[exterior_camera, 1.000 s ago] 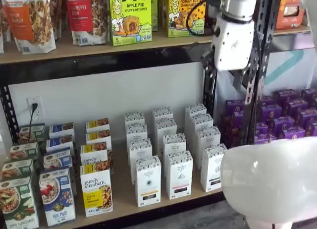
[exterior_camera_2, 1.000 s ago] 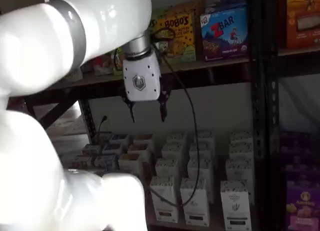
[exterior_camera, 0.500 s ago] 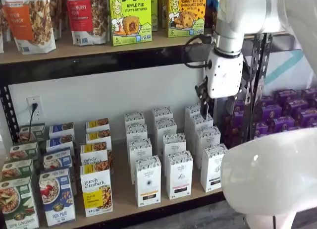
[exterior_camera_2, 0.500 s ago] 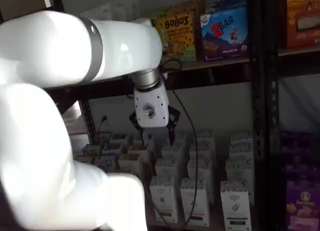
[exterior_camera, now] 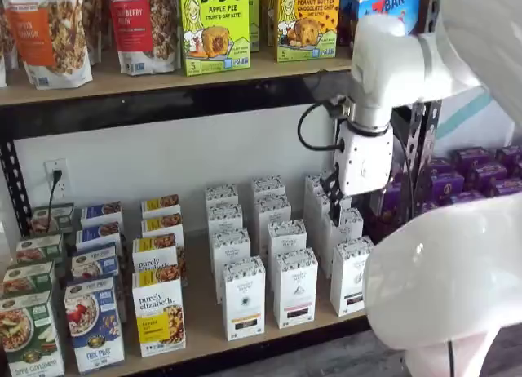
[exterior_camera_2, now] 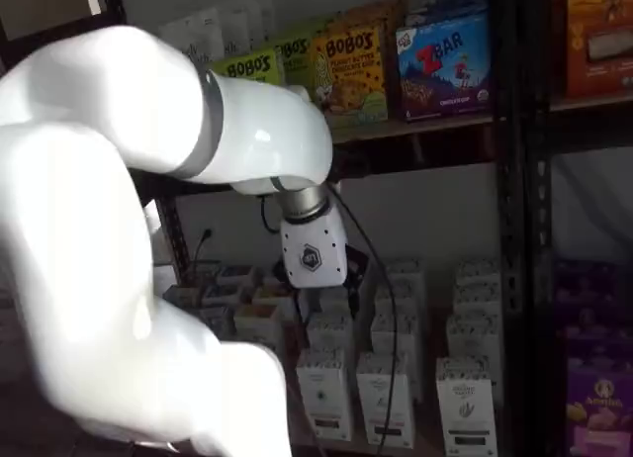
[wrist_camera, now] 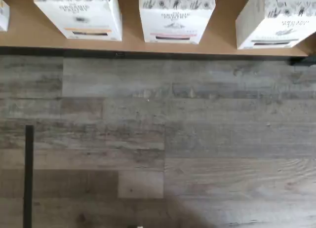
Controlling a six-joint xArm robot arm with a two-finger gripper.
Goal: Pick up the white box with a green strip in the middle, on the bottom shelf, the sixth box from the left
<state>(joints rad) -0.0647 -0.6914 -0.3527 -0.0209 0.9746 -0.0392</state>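
Three files of tall white speckle-topped cartons [exterior_camera: 244, 299] line the pale wooden bottom shelf [exterior_camera: 204, 316], the white box with a greenish strip [exterior_camera: 351, 275] fronting the rightmost for easy reach, while the white-bodied, black-fingered gripper [exterior_camera: 355, 204] hangs over the floor in front of the shelf, its opening impossible to tell.

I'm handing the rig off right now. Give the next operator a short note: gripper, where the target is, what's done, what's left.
Gripper: hanging over the floor in front of the white cartons, empty; the fingers show too poorly to tell open from shut.
White box: upright at the front right of the bottom shelf, untouched. The wrist view shows the front cartons and the floor.
Done: arm brought in front of the bottom shelf.
Left: come down to the white box, close on it, lift it out.
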